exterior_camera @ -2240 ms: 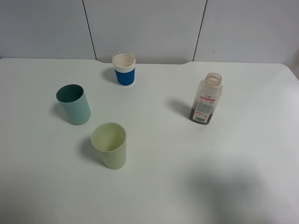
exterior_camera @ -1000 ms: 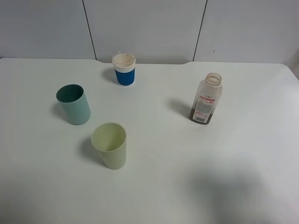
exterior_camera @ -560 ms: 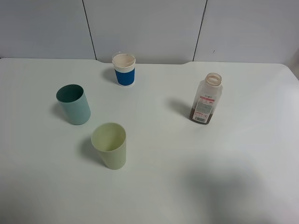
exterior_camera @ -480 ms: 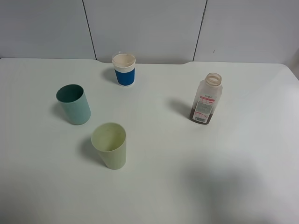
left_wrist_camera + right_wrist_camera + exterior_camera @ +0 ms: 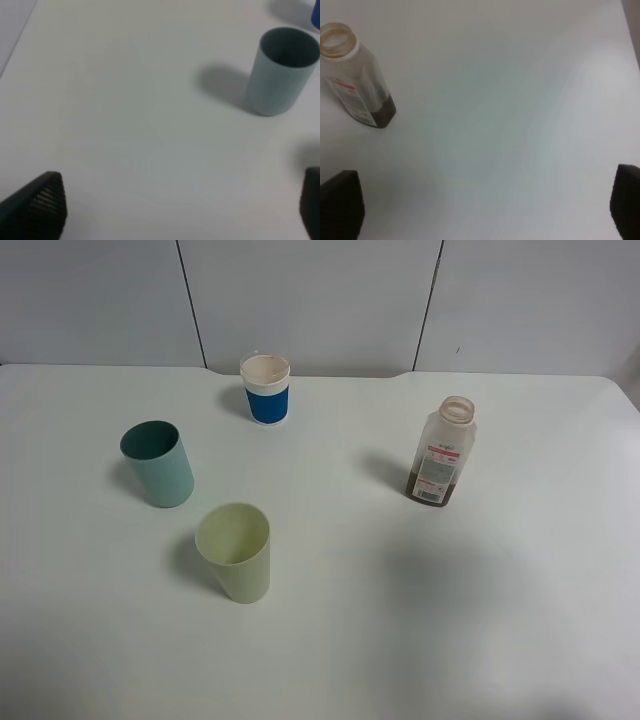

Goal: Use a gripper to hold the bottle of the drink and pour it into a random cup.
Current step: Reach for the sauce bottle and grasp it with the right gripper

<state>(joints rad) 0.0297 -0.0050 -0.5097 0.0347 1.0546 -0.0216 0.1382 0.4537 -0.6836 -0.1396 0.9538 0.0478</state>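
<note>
The bottle (image 5: 441,452) stands upright and uncapped at the right of the table, with brown drink low in it. It also shows in the right wrist view (image 5: 355,77). The pale yellow-green cup (image 5: 234,552) stands upright at the front left. My right gripper (image 5: 482,202) is open and empty, well short of the bottle, with only its black fingertips (image 5: 340,202) showing. My left gripper (image 5: 177,205) is open and empty, with two fingertips (image 5: 40,205) in view. Neither gripper shows in the exterior high view.
A teal cup (image 5: 157,463) stands at the left and also shows in the left wrist view (image 5: 282,70). A white cup with a blue band (image 5: 266,388) stands at the back. A grey panelled wall (image 5: 320,300) runs behind the white table (image 5: 340,640).
The soft shadow on the table's front right has crept toward the bottle. The bottle and the cups have not moved.
</note>
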